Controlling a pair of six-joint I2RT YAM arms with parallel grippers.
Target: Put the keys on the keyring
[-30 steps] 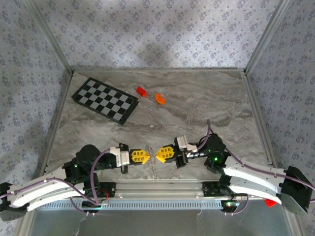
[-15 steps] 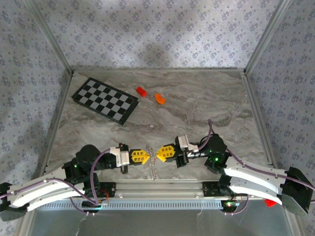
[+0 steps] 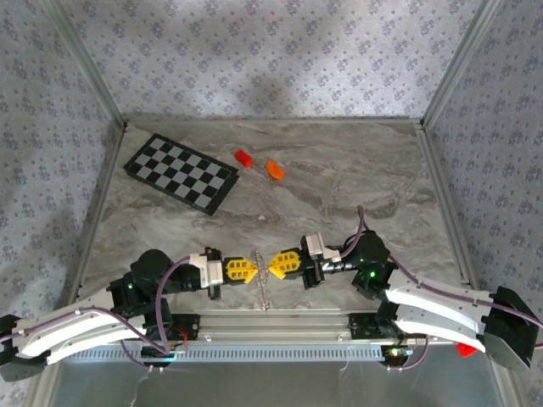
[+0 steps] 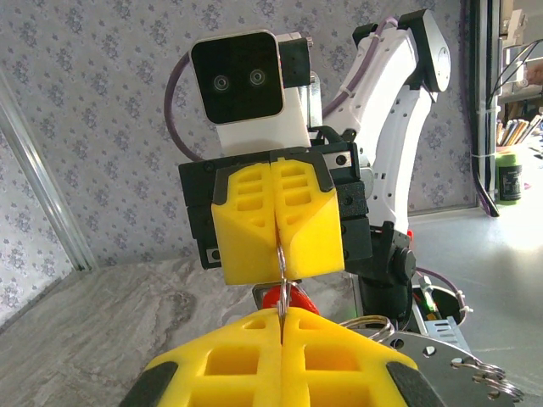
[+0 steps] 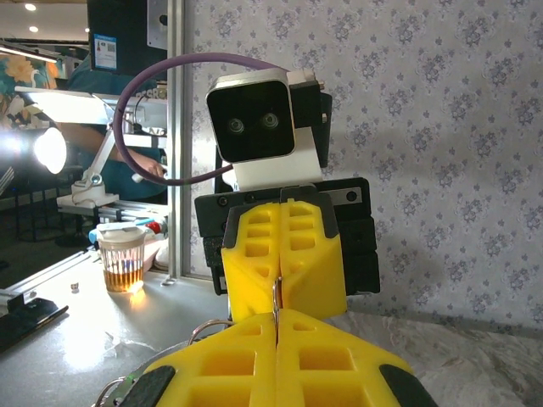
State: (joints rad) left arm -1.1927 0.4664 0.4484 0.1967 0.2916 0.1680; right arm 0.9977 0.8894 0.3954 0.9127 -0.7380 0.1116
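My left gripper (image 3: 254,270) and right gripper (image 3: 273,265) meet tip to tip well above the table's near edge. Both are shut on the keyring (image 4: 282,275), a thin silvery loop seen edge-on between the two pairs of yellow fingers. In the left wrist view my own gripper (image 4: 281,315) is at the bottom and the right gripper (image 4: 279,254) faces it. One of the keys, with a red head (image 4: 293,298), sits just behind the pinched wire; whether it is threaded on I cannot tell. A silvery coil (image 4: 373,326) lies lower right. A fine chain (image 3: 265,292) hangs below the fingertips.
A checkered board (image 3: 180,173) lies at the back left. A red toy brick (image 3: 244,157) and an orange block (image 3: 276,170) rest near the back centre. The metal rail (image 3: 280,320) at the near edge runs right under the grippers. Patterned walls close in the sides.
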